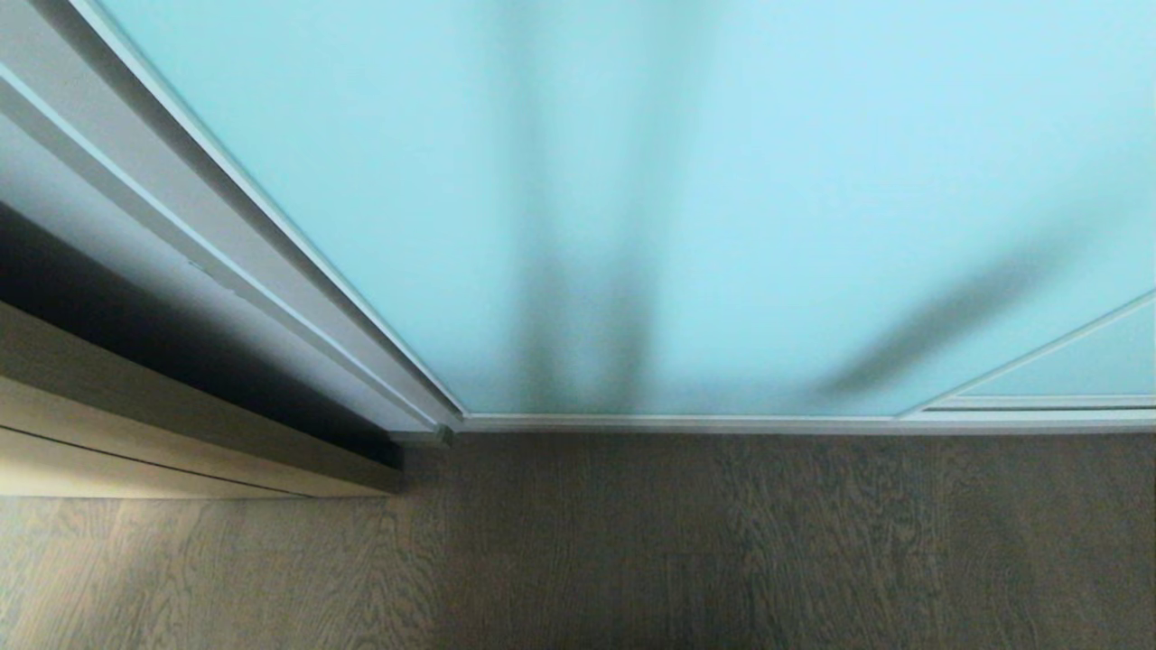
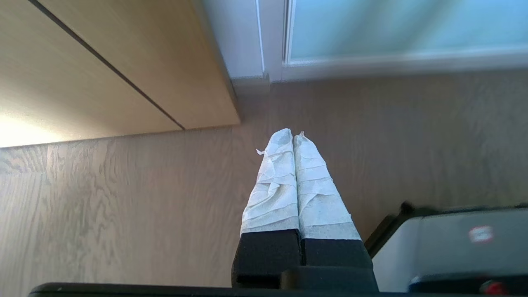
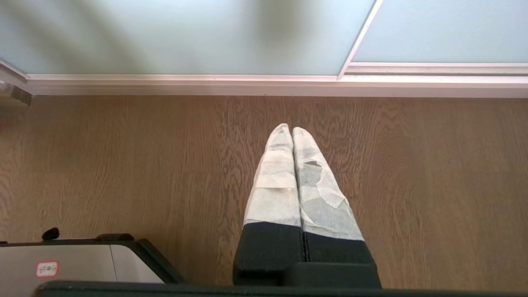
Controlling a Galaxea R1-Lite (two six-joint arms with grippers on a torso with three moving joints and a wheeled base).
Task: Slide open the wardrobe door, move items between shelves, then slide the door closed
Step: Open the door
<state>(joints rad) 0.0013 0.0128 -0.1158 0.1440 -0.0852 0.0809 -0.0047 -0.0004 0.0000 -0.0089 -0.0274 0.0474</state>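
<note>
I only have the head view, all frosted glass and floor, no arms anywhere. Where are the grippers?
Observer: The left gripper points down over the wooden floor, its taped fingers pressed together, holding nothing.
Operator: And the right one?
Observer: The right gripper is also shut and empty, aimed at the floor short of the sliding wardrobe door.
Operator: Is either one touching the door?
Observer: No. In both wrist views bare floor lies between the fingertips and the door's bottom frame.
Operator: What's near the left arm?
Observer: A tan wood-grain panel stands beside the door's edge, ahead of the left gripper.
</note>
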